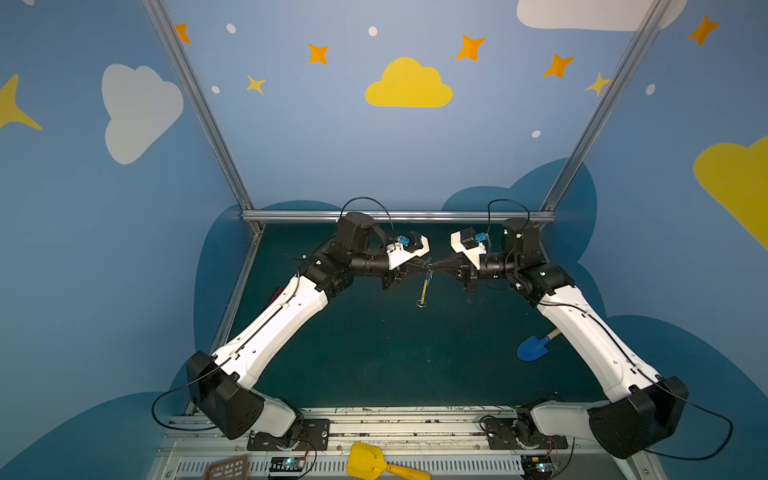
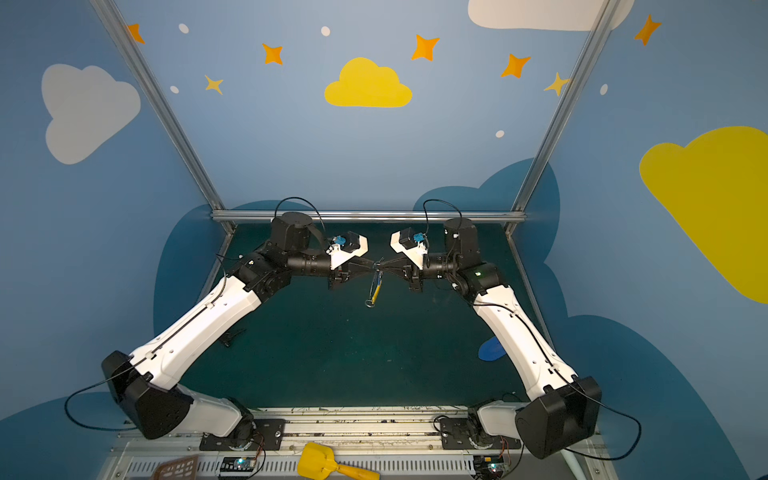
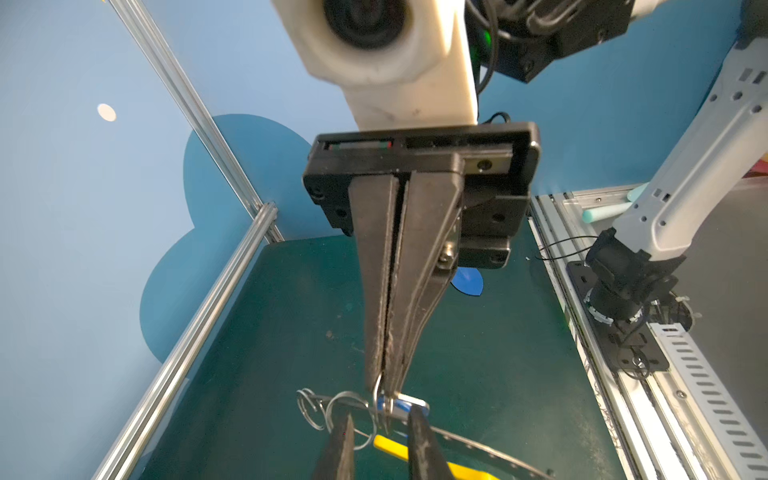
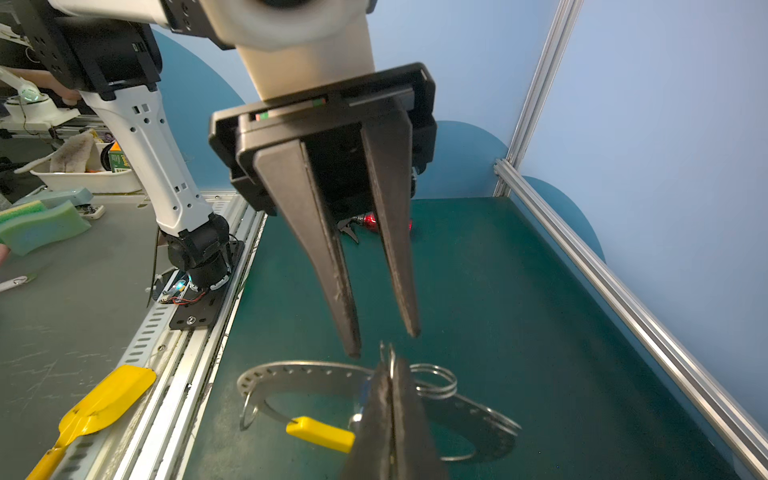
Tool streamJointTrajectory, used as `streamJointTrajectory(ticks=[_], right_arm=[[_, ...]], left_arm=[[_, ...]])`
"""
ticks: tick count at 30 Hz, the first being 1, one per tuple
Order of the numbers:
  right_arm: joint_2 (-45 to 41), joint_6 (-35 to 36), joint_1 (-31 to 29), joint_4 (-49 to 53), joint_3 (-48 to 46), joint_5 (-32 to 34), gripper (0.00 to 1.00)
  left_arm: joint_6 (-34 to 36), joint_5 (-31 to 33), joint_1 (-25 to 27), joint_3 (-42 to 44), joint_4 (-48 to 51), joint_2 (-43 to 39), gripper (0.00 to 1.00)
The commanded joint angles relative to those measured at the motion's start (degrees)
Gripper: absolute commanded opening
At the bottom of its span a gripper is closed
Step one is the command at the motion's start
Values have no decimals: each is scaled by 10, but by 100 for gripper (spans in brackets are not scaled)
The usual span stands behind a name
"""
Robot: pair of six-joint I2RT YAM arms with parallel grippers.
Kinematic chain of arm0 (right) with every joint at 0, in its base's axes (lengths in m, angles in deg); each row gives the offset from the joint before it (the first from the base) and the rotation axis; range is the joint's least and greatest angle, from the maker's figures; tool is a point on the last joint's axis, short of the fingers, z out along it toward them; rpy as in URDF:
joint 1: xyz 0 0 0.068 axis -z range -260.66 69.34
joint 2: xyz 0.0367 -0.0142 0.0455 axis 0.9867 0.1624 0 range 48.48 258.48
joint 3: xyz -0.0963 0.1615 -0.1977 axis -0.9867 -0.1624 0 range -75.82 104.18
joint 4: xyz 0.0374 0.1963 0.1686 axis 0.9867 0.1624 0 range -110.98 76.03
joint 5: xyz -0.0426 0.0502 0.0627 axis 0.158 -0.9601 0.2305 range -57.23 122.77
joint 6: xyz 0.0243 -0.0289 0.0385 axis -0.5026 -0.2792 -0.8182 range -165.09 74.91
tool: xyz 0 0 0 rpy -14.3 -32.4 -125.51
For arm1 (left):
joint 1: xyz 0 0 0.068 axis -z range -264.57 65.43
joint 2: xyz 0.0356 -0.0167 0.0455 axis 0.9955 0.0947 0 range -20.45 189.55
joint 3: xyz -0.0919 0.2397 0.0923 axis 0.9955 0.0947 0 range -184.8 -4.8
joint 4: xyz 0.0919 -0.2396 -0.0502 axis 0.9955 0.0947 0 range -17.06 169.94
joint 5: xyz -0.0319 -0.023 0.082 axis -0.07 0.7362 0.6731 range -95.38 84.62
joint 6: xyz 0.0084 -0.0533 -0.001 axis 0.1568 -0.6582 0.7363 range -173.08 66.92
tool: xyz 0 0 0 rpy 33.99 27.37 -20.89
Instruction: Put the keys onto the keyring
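Right wrist view shows the right end effector [image 4: 390, 368] pressed together, pinching the keyring [image 4: 299, 371] by its small metal loop so it hangs over the worktop [image 4: 519, 291], the blue-tagged keys [image 3: 409, 405] beside its tips, while the left end effector [image 4: 385, 343] is spread, just apart.

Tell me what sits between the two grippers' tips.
A small metal ring, pinched in the shut right gripper, with the blue key tag beside it. The left gripper, jaws apart, faces it. Both wrist views show this.
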Motion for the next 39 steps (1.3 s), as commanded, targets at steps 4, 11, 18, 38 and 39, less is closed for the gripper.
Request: streamJointTrajectory(ticks=[4, 11, 18, 38, 39], right_arm=[[-17, -6, -3, -45, -21, -18, 0], [-21, -32, -4, -109, -47, -38, 0], [-22, -42, -6, -150, -61, -51, 0], [-90, 11, 3, -117, -105, 68, 34], [-92, 17, 3, -108, -103, 72, 34]], left_arm=[[3, -3, 0, 6, 3, 6, 22], [-22, -26, 0, 25, -44, 3, 17], [-24, -41, 2, 29, -49, 2, 10], [84, 21, 5, -86, 161, 29, 3], [88, 26, 6, -92, 170, 31, 3]])
